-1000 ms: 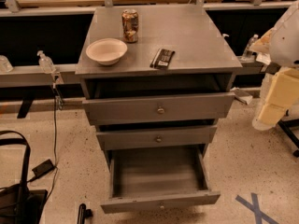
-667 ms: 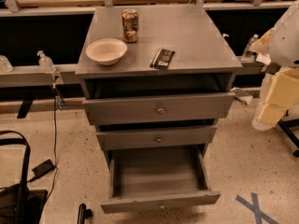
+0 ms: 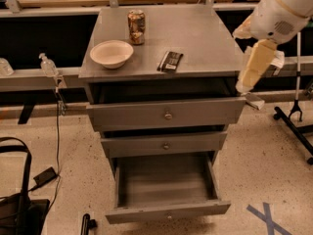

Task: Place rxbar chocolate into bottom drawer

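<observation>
The rxbar chocolate [image 3: 169, 61], a flat black wrapper with pale lettering, lies on the grey cabinet top [image 3: 205, 38], right of centre near the front edge. The bottom drawer [image 3: 168, 212] is pulled out wide and its box looks empty. My arm [image 3: 256, 62], white above and pale yellow below, hangs at the cabinet's right front corner, to the right of the bar and well above the bottom drawer. My gripper shows in this view.
A brown patterned can [image 3: 136, 27] and a pale bowl [image 3: 111, 53] stand on the cabinet top left of the bar. The top drawer [image 3: 166, 112] and middle drawer [image 3: 165, 144] stick out slightly. A black bag [image 3: 14, 204] lies at the lower left, a stand's legs [image 3: 293, 124] at the right.
My arm has moved left from the right edge of the view to the cabinet's right front corner. The bar, can, bowl and drawers have not moved.
</observation>
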Controlling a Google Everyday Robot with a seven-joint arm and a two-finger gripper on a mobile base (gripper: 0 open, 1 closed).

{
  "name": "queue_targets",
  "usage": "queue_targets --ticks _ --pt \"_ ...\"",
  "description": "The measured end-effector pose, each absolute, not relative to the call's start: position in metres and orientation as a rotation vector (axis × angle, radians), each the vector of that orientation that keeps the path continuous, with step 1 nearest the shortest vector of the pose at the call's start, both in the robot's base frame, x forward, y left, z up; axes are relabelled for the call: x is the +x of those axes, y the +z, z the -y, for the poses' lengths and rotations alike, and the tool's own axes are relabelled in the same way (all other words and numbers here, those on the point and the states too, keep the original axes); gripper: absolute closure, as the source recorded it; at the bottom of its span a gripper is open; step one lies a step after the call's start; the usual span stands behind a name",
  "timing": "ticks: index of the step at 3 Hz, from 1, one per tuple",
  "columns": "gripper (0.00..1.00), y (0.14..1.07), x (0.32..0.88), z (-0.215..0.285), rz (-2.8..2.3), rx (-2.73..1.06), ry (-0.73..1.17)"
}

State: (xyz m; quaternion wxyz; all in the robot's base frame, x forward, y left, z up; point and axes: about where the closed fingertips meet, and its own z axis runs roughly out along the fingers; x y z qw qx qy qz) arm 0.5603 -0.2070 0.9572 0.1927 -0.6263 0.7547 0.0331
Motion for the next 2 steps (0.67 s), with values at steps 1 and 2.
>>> queue_targets --ticks 1,2 --pt "0.0 0.937 0.611 0.17 -2.045 -1.679 0.282" --pt "0.0 0.933 0.65 0.142 -1.965 -1.594 0.305"
